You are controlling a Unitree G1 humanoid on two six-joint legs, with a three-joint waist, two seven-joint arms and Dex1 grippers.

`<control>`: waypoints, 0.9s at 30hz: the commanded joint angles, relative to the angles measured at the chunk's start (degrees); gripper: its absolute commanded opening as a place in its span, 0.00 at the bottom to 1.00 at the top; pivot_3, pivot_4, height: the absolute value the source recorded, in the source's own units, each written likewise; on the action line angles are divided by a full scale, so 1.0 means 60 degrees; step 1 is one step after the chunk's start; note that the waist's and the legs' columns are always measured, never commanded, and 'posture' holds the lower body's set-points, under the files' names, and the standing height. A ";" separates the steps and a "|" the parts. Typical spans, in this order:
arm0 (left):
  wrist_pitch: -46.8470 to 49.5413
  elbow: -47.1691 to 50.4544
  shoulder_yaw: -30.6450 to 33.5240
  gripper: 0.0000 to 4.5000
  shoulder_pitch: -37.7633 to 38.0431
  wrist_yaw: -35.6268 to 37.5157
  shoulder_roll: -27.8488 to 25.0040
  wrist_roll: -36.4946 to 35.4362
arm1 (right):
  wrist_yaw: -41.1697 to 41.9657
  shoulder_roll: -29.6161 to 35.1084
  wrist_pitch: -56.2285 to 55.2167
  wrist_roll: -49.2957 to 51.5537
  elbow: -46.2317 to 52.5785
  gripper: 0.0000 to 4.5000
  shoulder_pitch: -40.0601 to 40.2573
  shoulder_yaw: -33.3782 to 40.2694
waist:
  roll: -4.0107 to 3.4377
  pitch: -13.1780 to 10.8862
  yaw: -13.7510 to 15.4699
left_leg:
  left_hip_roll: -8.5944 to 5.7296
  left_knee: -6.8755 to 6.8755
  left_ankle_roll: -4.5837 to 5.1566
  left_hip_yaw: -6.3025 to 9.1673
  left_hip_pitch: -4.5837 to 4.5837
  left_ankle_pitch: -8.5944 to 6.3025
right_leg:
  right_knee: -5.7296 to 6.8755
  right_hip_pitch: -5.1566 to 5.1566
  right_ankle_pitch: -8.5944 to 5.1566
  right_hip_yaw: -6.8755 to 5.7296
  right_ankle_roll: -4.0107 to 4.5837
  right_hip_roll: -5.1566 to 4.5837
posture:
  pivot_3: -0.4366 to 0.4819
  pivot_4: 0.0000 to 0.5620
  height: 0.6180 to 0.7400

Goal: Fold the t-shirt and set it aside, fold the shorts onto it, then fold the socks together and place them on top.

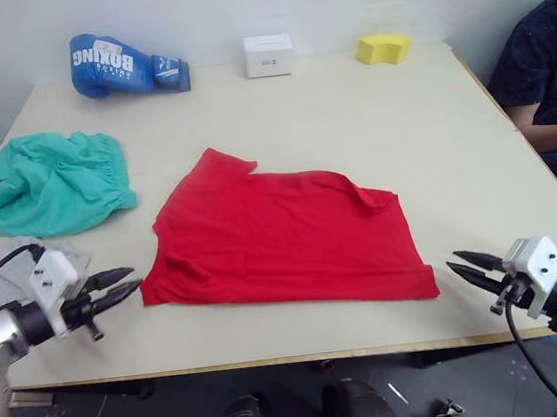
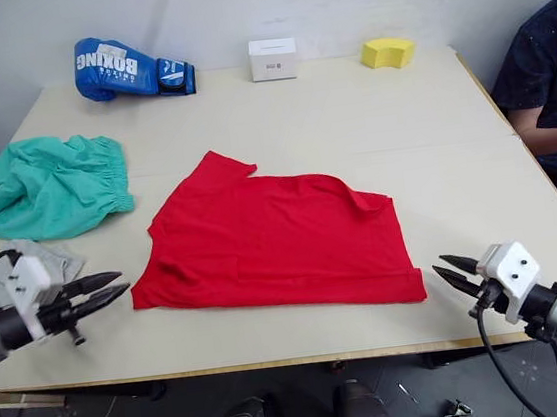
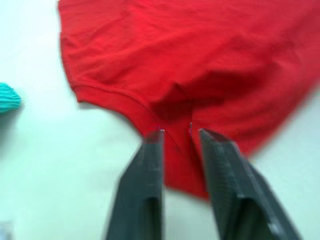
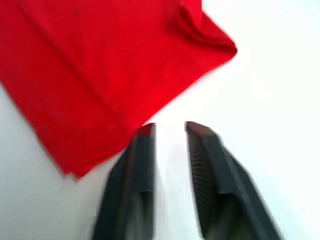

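Left gripper (image 1: 131, 281) and right gripper (image 1: 460, 265) at near desk (image 1: 348, 110) edge, jaws narrowly parted, empty, flanking flat t-shirt (image 1: 281, 233). Socks (image 2: 48, 257), then shorts (image 1: 49, 182) far left.

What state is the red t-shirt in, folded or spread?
Partly folded: the t-shirt lies flat on the table as a doubled rectangle, one sleeve out at the far left corner, a fold ridge near the right.
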State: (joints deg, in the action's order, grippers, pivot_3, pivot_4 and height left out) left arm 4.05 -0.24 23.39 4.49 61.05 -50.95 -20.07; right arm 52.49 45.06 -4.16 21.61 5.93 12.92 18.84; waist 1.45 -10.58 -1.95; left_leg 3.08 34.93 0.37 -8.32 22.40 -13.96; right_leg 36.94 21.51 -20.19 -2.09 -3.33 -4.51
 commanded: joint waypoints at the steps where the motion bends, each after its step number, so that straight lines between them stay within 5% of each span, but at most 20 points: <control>1: -0.1305 0.0312 -0.0020 0.56 0.0232 0.0232 -0.0177 0.0504 | 0.0587 0.0383 -0.0033 0.0005 0.1051 0.52 0.0461 0.0088 | -0.0001 -0.0001 0.0037 | 0.0000 -0.0006 -0.0001 0.0000 0.0001 -0.0001 | -0.0003 0.0004 -0.0015 0.0000 0.0027 0.0000 | 0.48 0.27 1.00; 5: -0.2905 -0.0324 -0.0940 0.84 -0.0079 0.0168 -0.0282 0.1714 | 0.0813 0.0635 -0.0530 -0.0909 0.1575 0.83 0.0940 -0.0381 | -0.0001 -0.0001 0.0108 | 0.0000 -0.0033 -0.0001 0.0002 0.0010 -0.0001 | -0.0030 0.0007 -0.0024 -0.0012 0.0044 -0.0004 | 0.48 0.27 1.00; 16: -0.3531 -0.1849 -0.2611 0.84 -0.1735 -0.0826 -0.0304 0.3435 | 0.0219 0.0734 -0.1126 -0.2883 0.0980 0.83 0.0122 -0.1574 | -0.0005 0.0000 0.0047 | 0.0000 -0.0067 0.0010 -0.0013 0.0001 0.0005 | -0.0058 0.0006 -0.0006 -0.0016 0.0002 0.0008 | 0.48 0.27 1.00; 21: -0.3387 -0.2072 -0.2908 0.84 -0.1926 -0.0880 -0.0396 0.3554 | 0.0066 0.0664 -0.1173 -0.3260 0.0535 0.55 -0.0539 -0.2056 | -0.0004 0.0002 0.0021 | -0.0001 -0.0024 0.0010 -0.0015 -0.0022 0.0010 | -0.0001 -0.0010 0.0001 -0.0007 -0.0007 0.0007 | 0.48 0.27 1.00; 27: -0.3280 -0.2132 -0.3321 0.50 -0.1896 -0.0786 -0.0436 0.3610 | 0.0140 0.0764 -0.1514 -0.3248 0.0308 0.10 -0.0593 -0.2183 | -0.0022 0.0012 0.0038 | 0.0000 -0.0016 0.0017 -0.0016 -0.0022 0.0016 | -0.0001 -0.0012 0.0014 -0.0003 0.0016 -0.0003 | 0.48 0.27 1.00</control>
State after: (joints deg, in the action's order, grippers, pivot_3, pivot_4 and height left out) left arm -16.98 -11.64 5.14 -7.96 56.46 -52.84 -0.99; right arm 53.54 48.92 -12.66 2.38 8.54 9.37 5.17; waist 1.32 -10.50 -1.72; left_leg 3.08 34.83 0.47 -8.42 22.27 -13.86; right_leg 36.93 21.44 -20.18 -2.11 -3.09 -4.54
